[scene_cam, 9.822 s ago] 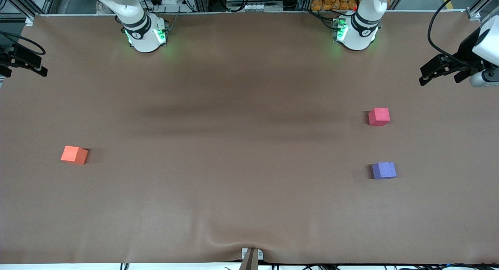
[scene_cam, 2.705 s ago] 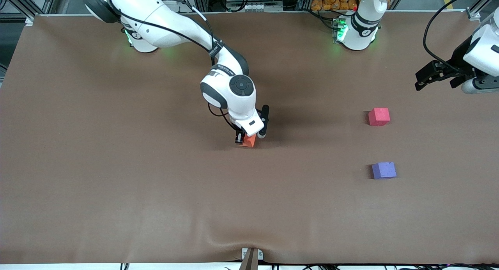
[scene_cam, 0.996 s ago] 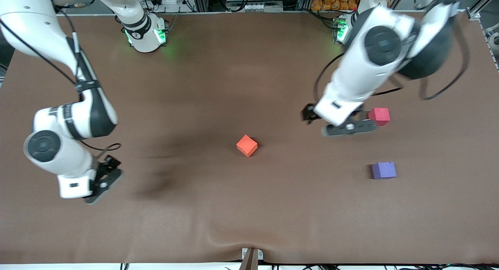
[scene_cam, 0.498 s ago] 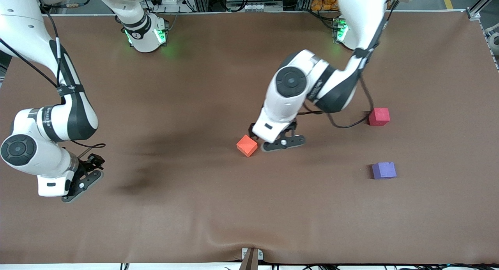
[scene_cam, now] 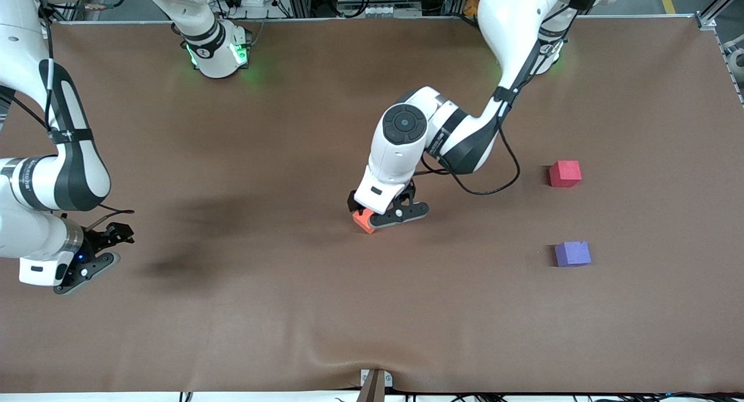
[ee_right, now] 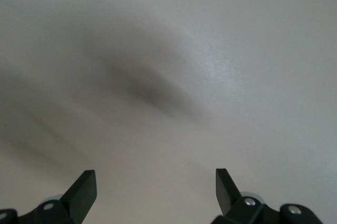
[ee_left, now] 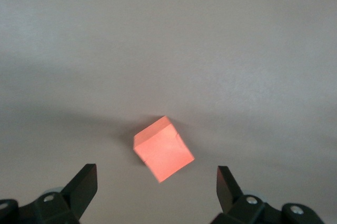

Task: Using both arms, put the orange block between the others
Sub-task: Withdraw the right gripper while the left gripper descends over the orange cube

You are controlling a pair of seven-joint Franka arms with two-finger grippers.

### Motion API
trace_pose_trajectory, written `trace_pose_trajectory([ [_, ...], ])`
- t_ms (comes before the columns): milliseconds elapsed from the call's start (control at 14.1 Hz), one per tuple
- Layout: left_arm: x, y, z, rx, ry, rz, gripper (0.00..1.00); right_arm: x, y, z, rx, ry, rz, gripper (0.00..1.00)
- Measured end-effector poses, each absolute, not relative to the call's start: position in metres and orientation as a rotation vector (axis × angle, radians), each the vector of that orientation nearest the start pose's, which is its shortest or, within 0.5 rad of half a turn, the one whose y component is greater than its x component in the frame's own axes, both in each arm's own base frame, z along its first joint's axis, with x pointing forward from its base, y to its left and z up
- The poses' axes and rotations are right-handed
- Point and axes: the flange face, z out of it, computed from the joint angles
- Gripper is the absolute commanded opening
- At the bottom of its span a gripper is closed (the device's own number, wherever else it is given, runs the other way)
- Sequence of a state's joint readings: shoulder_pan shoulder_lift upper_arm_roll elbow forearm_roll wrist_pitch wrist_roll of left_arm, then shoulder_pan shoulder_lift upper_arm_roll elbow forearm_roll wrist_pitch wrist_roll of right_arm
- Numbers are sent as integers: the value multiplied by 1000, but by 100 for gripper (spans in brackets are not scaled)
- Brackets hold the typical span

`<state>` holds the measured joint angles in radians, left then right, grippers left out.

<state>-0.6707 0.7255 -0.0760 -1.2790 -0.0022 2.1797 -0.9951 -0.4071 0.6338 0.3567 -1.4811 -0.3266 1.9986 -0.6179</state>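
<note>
The orange block (scene_cam: 362, 221) (ee_left: 163, 148) rests on the brown table near its middle, turned corner-on. My left gripper (scene_cam: 381, 211) (ee_left: 157, 188) hangs high over it, open, its two black fingers (ee_left: 84, 184) spread wide to either side of the block and not touching it. The others lie toward the left arm's end: the red-pink cube (scene_cam: 565, 173), and the purple cube (scene_cam: 572, 254) nearer the front camera, with a bare gap between them. My right gripper (scene_cam: 113, 238) (ee_right: 155, 188) hovers open over bare table at the right arm's end, holding nothing.
The brown table cover (scene_cam: 372, 326) has a small wrinkle by a metal bracket (scene_cam: 375, 381) at its front edge. The left arm's forearm and cable (scene_cam: 465, 152) stretch above the table between its base and the orange block.
The left arm has swung from beside the red-pink cube to directly over the orange block and come lower. The right arm has drawn back toward its end of the table. Both grippers stay open.
</note>
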Motion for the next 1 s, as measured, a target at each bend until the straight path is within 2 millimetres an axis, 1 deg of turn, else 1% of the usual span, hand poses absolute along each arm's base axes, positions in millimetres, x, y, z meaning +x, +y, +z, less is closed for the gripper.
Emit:
trace_pose_trajectory([
  [214,569,-516,303,-3289,-448,-133,100,697,-79,315,-3006,-1028,139,100],
  [356,569,-521,287,-3292,-466,-133,100,698,-68,315,-3005,-1027,140,100],
  [498,569,-526,279,-3299,-522,-142,100,698,-64,315,-3004,-1031,140,100],
  [712,567,-529,276,-3287,-619,-133,100,698,-63,315,-3002,-1034,141,100],
  [996,566,-529,271,-3242,-822,-105,100,698,-63,314,-3002,-1034,142,100],
])
